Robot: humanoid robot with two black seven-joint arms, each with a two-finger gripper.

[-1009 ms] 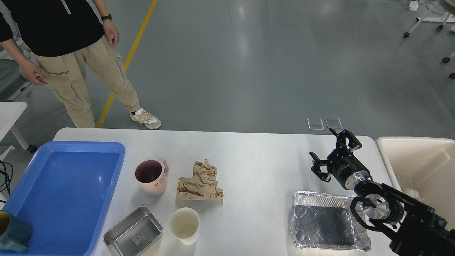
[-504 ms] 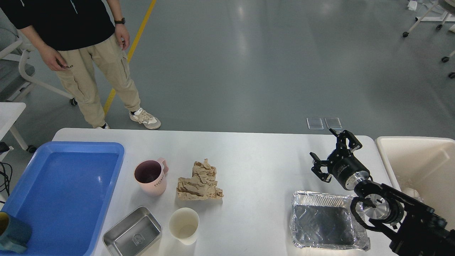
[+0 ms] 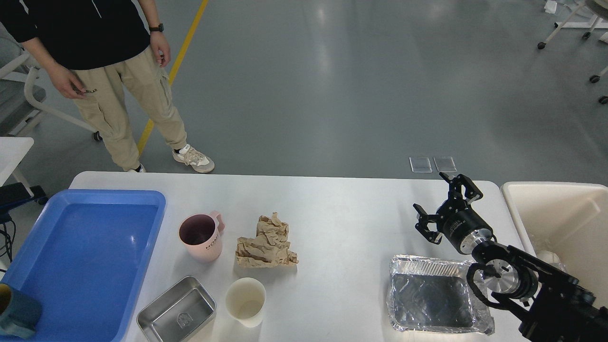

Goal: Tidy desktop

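The white desktop [image 3: 342, 204] fills the lower view. On it stand a pink mug [image 3: 201, 236], crumpled brown paper [image 3: 266, 243], a cream paper cup [image 3: 245, 301], a steel tin [image 3: 176, 315] and a foil tray [image 3: 434, 300]. A teal cup [image 3: 16, 313] sits in the blue tray [image 3: 28, 232] at the left. My right gripper [image 3: 441, 204] is open and empty above the table's back right, beyond the foil tray. My left gripper just shows at the left edge, by the blue tray's far left corner.
A beige bin [image 3: 522, 209] stands off the table's right edge with some white waste inside. A person [image 3: 99, 61] stands beyond the table's far left corner. Bare tabletop lies between the brown paper and the foil tray.
The person beyond the table has shifted stance. My right arm and the objects on the table have barely moved.
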